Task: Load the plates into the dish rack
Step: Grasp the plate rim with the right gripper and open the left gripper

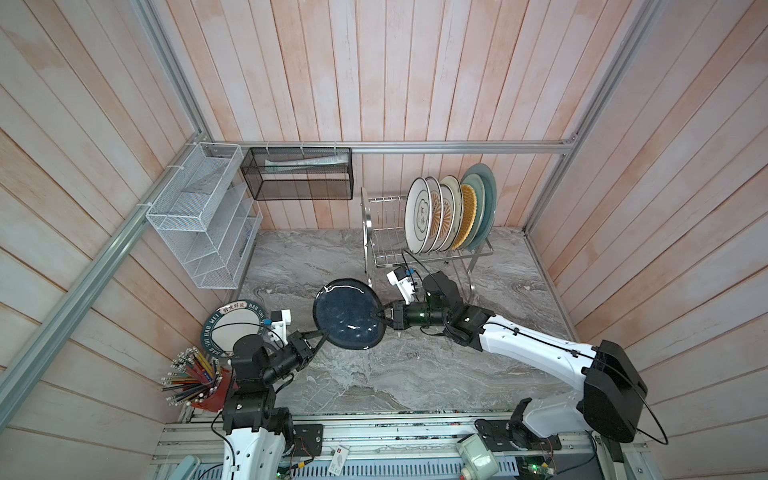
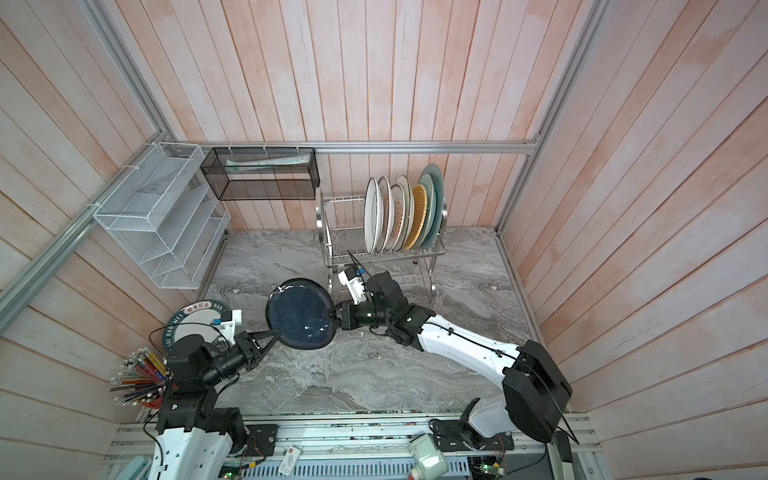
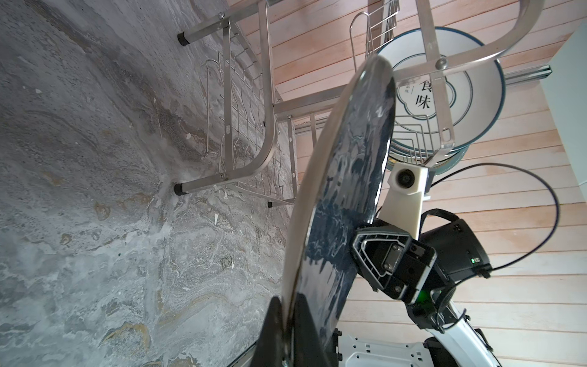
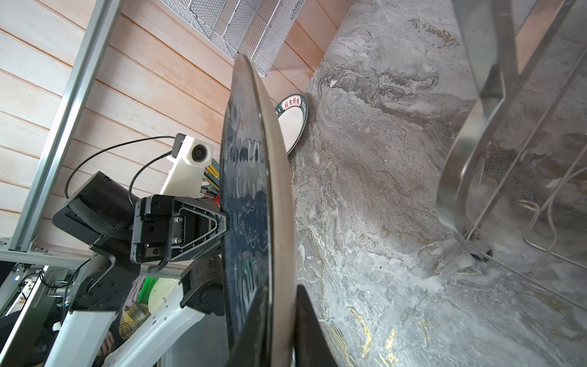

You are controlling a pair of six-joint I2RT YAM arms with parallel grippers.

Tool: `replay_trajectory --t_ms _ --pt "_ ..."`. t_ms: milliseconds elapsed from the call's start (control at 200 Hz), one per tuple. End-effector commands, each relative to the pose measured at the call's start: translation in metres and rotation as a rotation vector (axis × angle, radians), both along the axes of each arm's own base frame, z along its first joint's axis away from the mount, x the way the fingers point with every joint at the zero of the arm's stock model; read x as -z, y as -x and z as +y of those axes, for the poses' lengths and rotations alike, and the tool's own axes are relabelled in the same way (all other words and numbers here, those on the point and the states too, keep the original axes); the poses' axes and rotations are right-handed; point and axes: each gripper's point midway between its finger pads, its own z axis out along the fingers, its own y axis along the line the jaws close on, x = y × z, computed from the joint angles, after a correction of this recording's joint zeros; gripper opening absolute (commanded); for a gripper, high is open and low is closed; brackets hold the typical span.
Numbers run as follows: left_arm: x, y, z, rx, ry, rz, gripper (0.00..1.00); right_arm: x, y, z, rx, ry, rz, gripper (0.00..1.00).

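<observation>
**Black plate bridged between two pincers, rack on the right arm's side**

The black plate (image 1: 347,313) hangs above the bench (image 1: 415,374), clear of it, with its glossy face upward in both top views. The left pincer (image 1: 322,334) is clenched on the rim nearest the left arm. The right pincer (image 1: 380,318) straddles the opposite rim; in the right wrist view its fingers (image 4: 313,327) lie on either side of the edge and look closed on it. So the plate spans the gap between the arms, gripped at both ends.

The dish rack (image 1: 368,232) stands behind the plate and toward the right, and the right arm is the nearer one. Seven plates (image 1: 449,212) stand on edge at the right of its upper tier, and bare pegs show to their left.

This looks like a handover. The left pincer would have to let go first. The right arm would then tip the plate onto its edge, in line with the standing plates. A lettered plate (image 1: 239,320) waits on the bench beside the left arm.
</observation>
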Motion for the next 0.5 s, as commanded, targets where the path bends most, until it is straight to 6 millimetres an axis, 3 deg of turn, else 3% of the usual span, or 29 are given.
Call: replay_trajectory --t_ms 0,30,80,175,330,460,495 --pt "-0.013 -0.001 -0.003 0.027 -0.009 -0.088 0.0 -0.038 0.004 0.003 -0.004 -0.107 -0.102 0.0" --pt "-0.013 -0.001 -0.003 0.023 -0.009 -0.084 0.0 -0.036 0.004 0.002 0.0 -0.105 -0.099 0.0" --pt "-0.011 -0.002 -0.002 0.016 -0.015 -0.079 0.13 -0.035 0.003 0.001 0.007 -0.102 -0.097 0.0" --pt "-0.009 -0.003 0.001 -0.003 -0.032 -0.076 0.47 -0.033 0.006 0.001 0.009 -0.096 -0.099 0.0" --pt "-0.013 -0.003 0.006 -0.036 -0.064 -0.1 0.77 -0.033 0.009 -0.004 0.029 -0.081 -0.114 0.0" --pt "-0.032 -0.004 0.009 -0.054 -0.111 -0.171 0.99 -0.041 0.01 -0.01 0.055 -0.077 -0.141 0.0" --pt "-0.04 -0.004 0.009 -0.056 -0.12 -0.199 1.0 -0.044 0.011 -0.011 0.059 -0.078 -0.149 0.0"
